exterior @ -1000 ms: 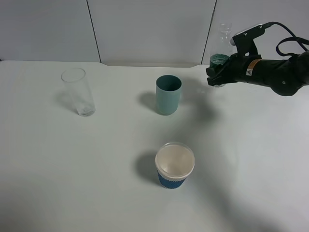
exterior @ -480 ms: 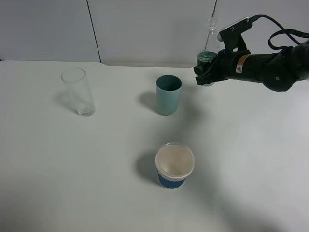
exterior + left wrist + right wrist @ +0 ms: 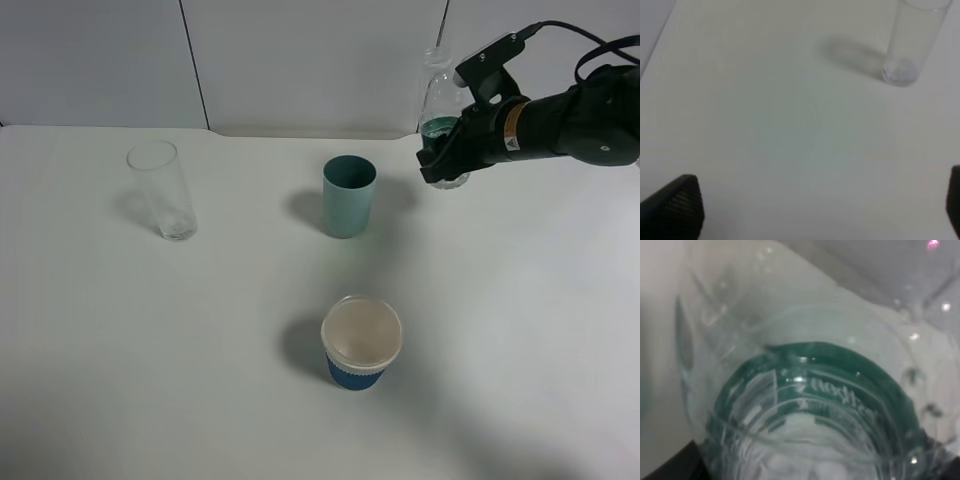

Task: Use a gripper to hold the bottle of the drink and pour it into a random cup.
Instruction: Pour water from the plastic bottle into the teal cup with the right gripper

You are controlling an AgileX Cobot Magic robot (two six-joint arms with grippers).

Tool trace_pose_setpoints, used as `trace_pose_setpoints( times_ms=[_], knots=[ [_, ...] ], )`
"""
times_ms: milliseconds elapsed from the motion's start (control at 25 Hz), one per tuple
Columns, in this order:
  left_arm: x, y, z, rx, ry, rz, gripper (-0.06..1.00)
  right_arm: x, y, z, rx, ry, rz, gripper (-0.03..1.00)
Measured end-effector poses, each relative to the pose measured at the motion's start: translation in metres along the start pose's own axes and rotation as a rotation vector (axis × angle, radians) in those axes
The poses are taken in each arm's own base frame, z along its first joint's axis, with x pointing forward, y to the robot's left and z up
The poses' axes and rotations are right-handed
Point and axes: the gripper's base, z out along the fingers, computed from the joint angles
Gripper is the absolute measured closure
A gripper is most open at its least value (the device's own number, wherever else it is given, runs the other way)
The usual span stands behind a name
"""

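My right gripper (image 3: pixel 441 160) is shut on the bottle (image 3: pixel 436 104), a small clear plastic bottle with a dark green label and an open neck. It holds the bottle roughly upright at the back right of the table. The teal-green cup (image 3: pixel 349 196) stands upright to the left of the bottle, apart from it. In the right wrist view the bottle fills the picture, its green label across the middle. My left gripper (image 3: pixel 812 210) is open and empty over bare table, out of the exterior high view.
A tall clear glass (image 3: pixel 164 190) stands at the back left and also shows in the left wrist view (image 3: pixel 912 40). A white paper cup with a blue sleeve (image 3: pixel 361 343) stands in front of the teal cup. The table's back edge (image 3: pixel 300 132) meets a white wall.
The right gripper carried the bottle left towards the teal cup, then shifted slightly back right and lower. The cups and the glass have not moved.
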Motion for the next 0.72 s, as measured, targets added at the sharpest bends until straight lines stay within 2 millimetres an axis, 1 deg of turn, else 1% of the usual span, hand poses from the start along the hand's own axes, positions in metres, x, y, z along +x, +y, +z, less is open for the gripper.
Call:
trace_pose_setpoints(
  times_ms=[120, 280, 480, 640, 720],
  knots=[
    [0.0, 0.0, 0.0, 0.0, 0.0, 0.0, -0.04, -0.009, -0.005, -0.014, 0.051, 0.019, -0.026, 0.41],
    [0.0, 0.0, 0.0, 0.0, 0.0, 0.0, -0.04, -0.018, -0.005, -0.026, 0.126, 0.071, -0.143, 0.41],
    [0.0, 0.0, 0.0, 0.0, 0.0, 0.0, -0.04, -0.024, 0.007, -0.028, 0.22, 0.147, -0.298, 0.41],
    [0.0, 0.0, 0.0, 0.0, 0.0, 0.0, -0.04, -0.03, 0.019, -0.027, 0.216, 0.135, -0.38, 0.41],
    [0.0, 0.0, 0.0, 0.0, 0.0, 0.0, -0.04, -0.031, 0.021, -0.027, 0.213, 0.13, -0.406, 0.41]
  ],
)
